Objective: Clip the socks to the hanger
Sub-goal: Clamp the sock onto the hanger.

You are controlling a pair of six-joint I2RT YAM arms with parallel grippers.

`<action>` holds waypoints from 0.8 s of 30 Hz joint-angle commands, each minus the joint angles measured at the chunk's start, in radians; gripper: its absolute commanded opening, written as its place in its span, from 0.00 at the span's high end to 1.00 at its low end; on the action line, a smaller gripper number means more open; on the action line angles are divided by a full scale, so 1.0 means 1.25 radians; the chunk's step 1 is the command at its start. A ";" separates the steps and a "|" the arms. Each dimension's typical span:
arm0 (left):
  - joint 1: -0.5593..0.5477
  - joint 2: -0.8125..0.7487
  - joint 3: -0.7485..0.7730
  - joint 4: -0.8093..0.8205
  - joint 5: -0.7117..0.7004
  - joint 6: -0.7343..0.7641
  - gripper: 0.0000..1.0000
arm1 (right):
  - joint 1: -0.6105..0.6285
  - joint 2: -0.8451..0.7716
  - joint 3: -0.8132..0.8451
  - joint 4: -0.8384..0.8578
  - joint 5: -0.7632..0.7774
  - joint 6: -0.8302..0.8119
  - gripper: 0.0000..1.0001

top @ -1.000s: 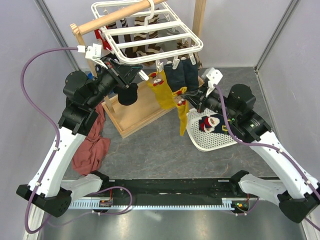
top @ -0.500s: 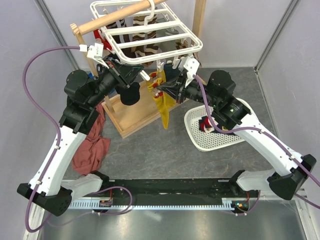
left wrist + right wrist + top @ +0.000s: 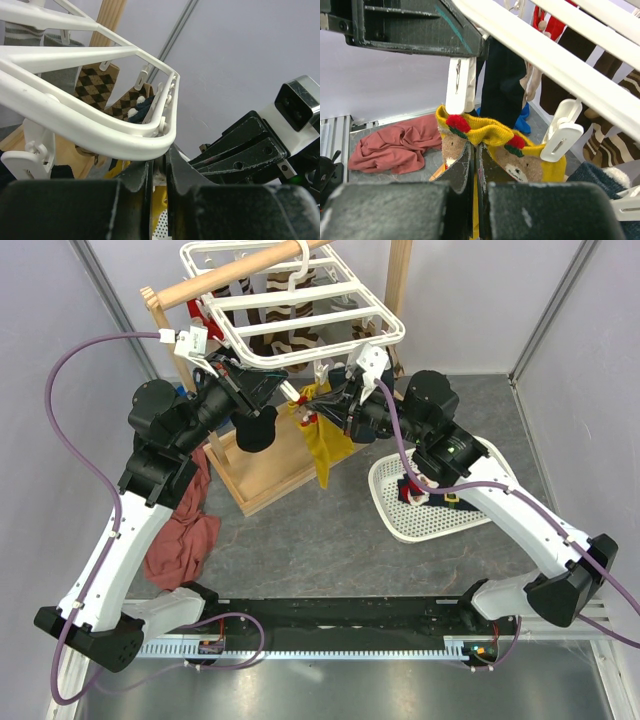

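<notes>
Top external, we see right end effector (image 3: pixel 318 418) clamped on yellow sock (image 3: pixel 330 445), left end effector (image 3: pixel 159 167) squeezing a peg (image 3: pixel 460 85), one sock (image 3: pixel 412 486) in basket (image 3: pixel 440 532)

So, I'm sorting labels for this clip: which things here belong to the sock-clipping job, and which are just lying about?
Job: hanger, yellow sock, navy sock, clip peg.
Lying about: red cloth, mesh basket, brown argyle socks, wooden stand.

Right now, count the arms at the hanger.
2. Left arm at the hanger's near-left corner, fingers pinching a peg; right arm at its near edge, fingers holding a yellow sock.
</notes>
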 commanded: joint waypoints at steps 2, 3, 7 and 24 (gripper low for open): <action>-0.001 0.009 0.020 -0.029 0.057 0.046 0.92 | 0.002 0.000 0.052 0.041 -0.020 -0.009 1.00; -0.001 0.009 0.020 -0.033 0.055 0.051 0.92 | 0.003 -0.001 0.053 0.041 -0.021 -0.009 1.00; -0.002 0.007 0.020 -0.035 0.054 0.058 0.92 | 0.003 -0.004 0.058 0.035 -0.013 -0.010 1.00; -0.001 0.010 0.036 -0.054 0.094 0.089 0.90 | 0.003 0.038 0.117 0.026 -0.032 0.012 1.00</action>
